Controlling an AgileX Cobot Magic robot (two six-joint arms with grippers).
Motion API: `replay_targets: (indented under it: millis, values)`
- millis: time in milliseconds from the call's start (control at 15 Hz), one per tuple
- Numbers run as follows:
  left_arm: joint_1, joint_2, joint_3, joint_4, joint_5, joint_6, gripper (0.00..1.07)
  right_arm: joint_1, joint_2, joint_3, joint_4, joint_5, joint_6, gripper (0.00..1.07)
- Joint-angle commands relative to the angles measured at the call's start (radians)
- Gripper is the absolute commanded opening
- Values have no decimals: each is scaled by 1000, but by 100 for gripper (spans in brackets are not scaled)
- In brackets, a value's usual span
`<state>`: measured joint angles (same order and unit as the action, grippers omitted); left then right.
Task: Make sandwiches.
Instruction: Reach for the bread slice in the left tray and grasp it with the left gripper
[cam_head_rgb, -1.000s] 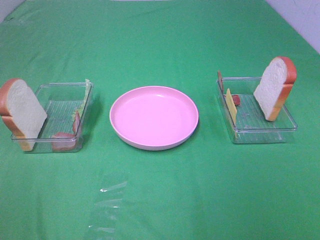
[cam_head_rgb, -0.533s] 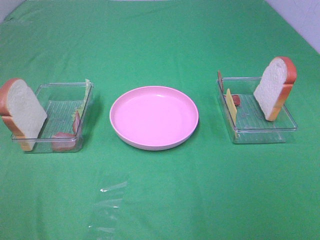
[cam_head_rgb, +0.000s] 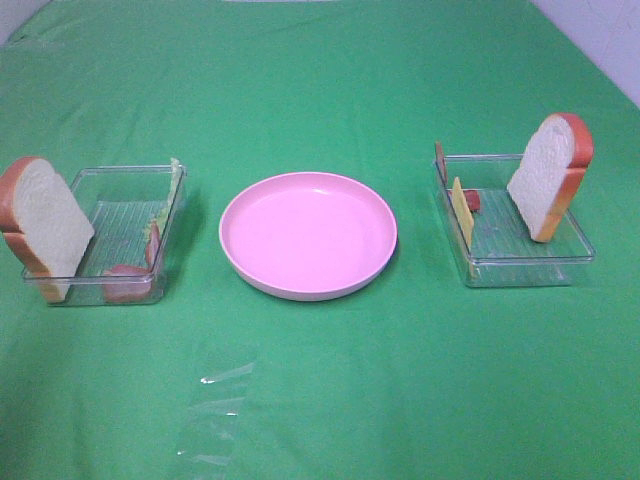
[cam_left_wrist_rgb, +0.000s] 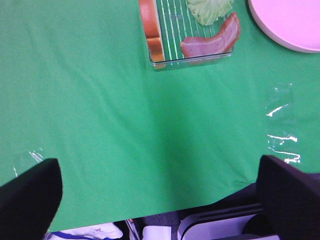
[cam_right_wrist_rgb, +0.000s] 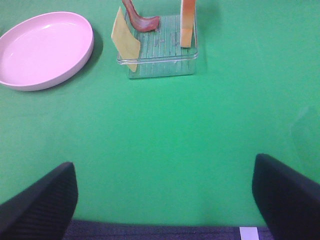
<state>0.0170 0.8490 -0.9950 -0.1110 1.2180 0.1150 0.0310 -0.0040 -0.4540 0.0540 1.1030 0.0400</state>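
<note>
Sandwich parts are split between two clear trays on the green-covered table (cam_head_rgb: 320, 80), with the round pink plate (cam_head_rgb: 308, 235) between them. The left tray (cam_head_rgb: 125, 171) has the left bread slice (cam_head_rgb: 45, 222) propped tilted at its outer end. The lettuce (cam_left_wrist_rgb: 209, 9) and a bacon strip (cam_left_wrist_rgb: 212, 40) sit at the end nearer the plate. In the right tray (cam_head_rgb: 520, 262), the right bread slice (cam_head_rgb: 545, 175) stands leaning at the outer side. The cheese slice (cam_right_wrist_rgb: 125, 40) stands on edge by the plate-side wall, and a second bacon strip (cam_right_wrist_rgb: 141, 19) is just behind it. The left gripper (cam_left_wrist_rgb: 157, 167) and right gripper (cam_right_wrist_rgb: 164, 167) both hang over bare cloth near the table's front edge, well apart from the trays, jaws spread wide and gripping nothing. A crinkly clear plastic film (cam_head_rgb: 215, 410) lies flat near the front.
</note>
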Motion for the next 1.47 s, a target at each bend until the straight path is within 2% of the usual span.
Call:
replay_targets:
  millis: [67,400,467,733,867,1000,1200,1467]
  values:
    - [1,232,-132,9,101,44,98,0,-28,2,-4,-4,-4,91]
    - [1,613,-310,15,101,46,98,0,-28,2,-4,-4,-4,91]
    - [0,738,-381,17,101,46,98,0,-28,2,-4,-4,-4,91]
    - [-20,939,-545,22,101,44,98,0,-28,2,-4,-4,-4,91]
    - [-29,1005,-598,21,101,40,98,0,-28,2,-4,-4,-4,91]
    - [-46,1079,-635,17,101,40,98,0,-28,2,-4,-4,-4,91]
    - [-95,1176,-638,17,101,40,98,0,-28,2,-4,-4,-4,91]
    - [-100,1232,-636,12,86,36,98,0,-28,2,-4,-4,-4,91]
